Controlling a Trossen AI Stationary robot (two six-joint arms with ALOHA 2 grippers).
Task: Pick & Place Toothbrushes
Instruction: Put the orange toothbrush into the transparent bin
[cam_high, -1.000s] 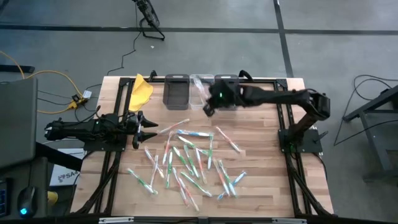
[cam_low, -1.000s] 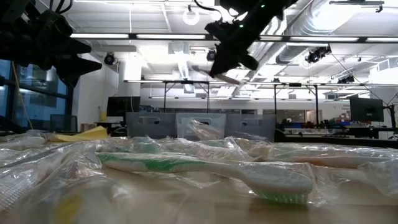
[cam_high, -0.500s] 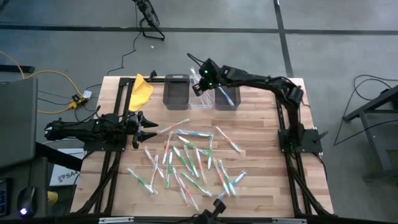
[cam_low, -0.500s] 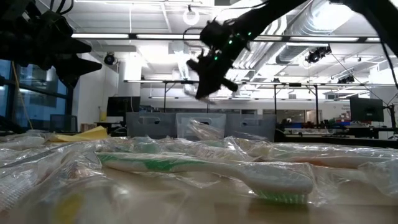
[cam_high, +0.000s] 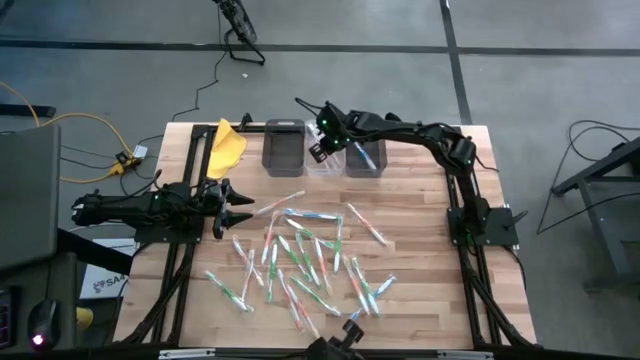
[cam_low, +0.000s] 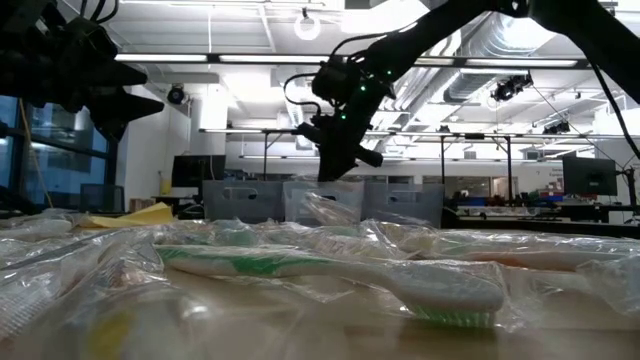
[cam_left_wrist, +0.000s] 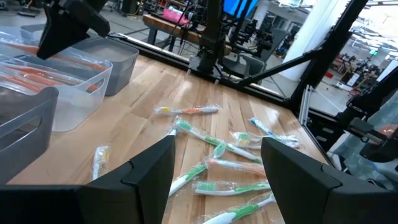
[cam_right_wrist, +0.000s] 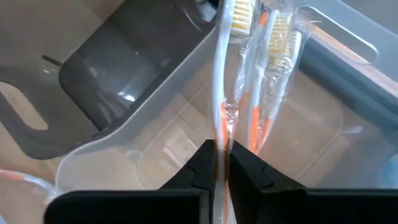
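Right gripper (cam_right_wrist: 222, 163): you have lowered it to hang over the clear bin (cam_high: 322, 160), fingers pinched on an orange-handled wrapped toothbrush (cam_right_wrist: 222, 93). The drop is not yet made.
Left gripper (cam_high: 228, 205): parked wide at the table's left.
Loose toothbrushes (cam_high: 300, 255): many remaining mid-table.

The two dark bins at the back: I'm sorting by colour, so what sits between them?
In the high view, a clear bin stands between the dark bins. The right gripper hangs over it, shut on an orange toothbrush.
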